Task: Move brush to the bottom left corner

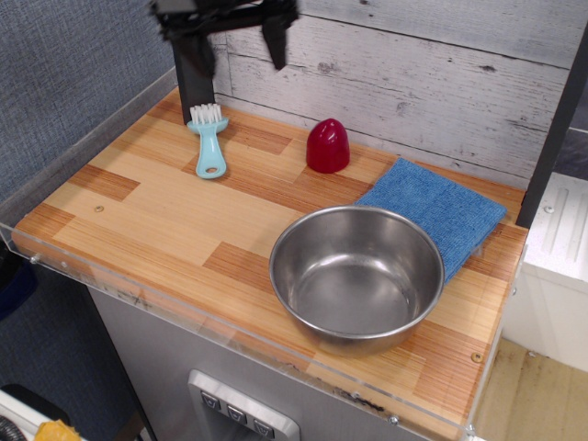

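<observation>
The small light-blue brush [209, 140] lies flat at the back left of the wood-plank table, white bristles toward the wall, handle with its oval hole pointing forward. My gripper [236, 46] hangs high at the top edge of the view, above and slightly behind-right of the brush, well clear of it. Its jaws stand wide apart and empty; the right fingertip [277, 50] shows against the wall, the left one blends into a dark post. The bottom left corner [41, 230] of the table, with a small screw hole [98, 209] and a clear acrylic rim, is bare.
A red dome-shaped object [328, 145] stands at the back centre. A steel bowl [356, 274] sits front right, partly on a blue cloth [436, 209]. A dark post [193, 78] rises behind the brush. A plank wall backs the table.
</observation>
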Motion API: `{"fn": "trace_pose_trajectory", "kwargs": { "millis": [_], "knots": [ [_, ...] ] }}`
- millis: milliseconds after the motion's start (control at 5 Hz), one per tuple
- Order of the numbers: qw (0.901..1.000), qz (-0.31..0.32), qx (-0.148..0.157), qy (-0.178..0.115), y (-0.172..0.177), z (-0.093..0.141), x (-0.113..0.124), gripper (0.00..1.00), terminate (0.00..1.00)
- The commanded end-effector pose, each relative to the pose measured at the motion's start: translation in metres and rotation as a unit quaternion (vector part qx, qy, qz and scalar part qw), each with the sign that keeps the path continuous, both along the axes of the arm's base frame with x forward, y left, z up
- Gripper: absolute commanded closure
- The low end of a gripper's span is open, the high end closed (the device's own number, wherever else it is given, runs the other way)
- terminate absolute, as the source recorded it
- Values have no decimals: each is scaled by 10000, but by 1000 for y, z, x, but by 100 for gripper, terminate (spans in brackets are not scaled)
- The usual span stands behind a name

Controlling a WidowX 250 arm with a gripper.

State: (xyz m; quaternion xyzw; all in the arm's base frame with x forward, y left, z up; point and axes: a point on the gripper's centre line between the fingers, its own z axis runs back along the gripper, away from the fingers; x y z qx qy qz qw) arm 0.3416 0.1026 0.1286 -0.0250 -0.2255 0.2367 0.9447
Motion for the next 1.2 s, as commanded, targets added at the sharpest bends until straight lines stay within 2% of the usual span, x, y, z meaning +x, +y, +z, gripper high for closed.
{"fn": "trace_pose_trajectory", "kwargs": {
  "millis": [0,200,1000],
  "knots": [
    [9991,237,335,-70,44,-27,16,0,0],
    [9988,268,395,113,55,-46,20,0,0],
    [9964,692,366,333,75,-94,27,0,0]
  ]
}}
